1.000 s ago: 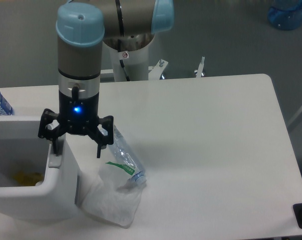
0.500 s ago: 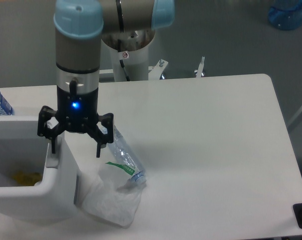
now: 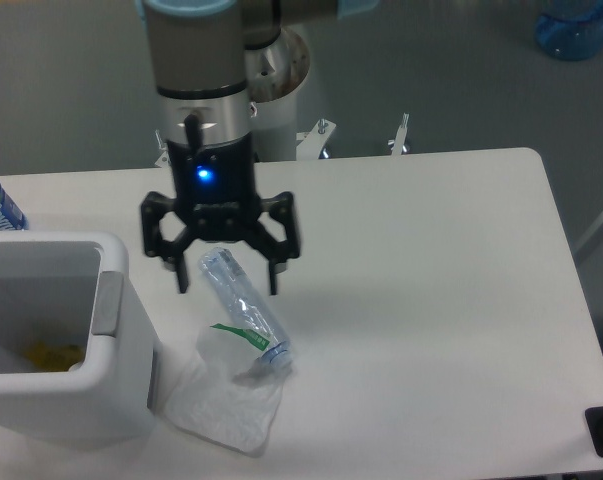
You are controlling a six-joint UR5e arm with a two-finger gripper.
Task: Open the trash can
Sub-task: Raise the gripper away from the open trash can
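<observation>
White boxy trash can (image 3: 111, 400), top open, possibly yellow inside, grey tab (image 3: 107, 302), gripper (image 3: 226, 282) spread, empty.

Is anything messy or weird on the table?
Yes. A squashed clear bottle lies on its side next to the open trash can, with its cap end on a crumpled plastic bag. It looks like rubbish left outside the bin. The gripper hangs open above the bottle.
</observation>
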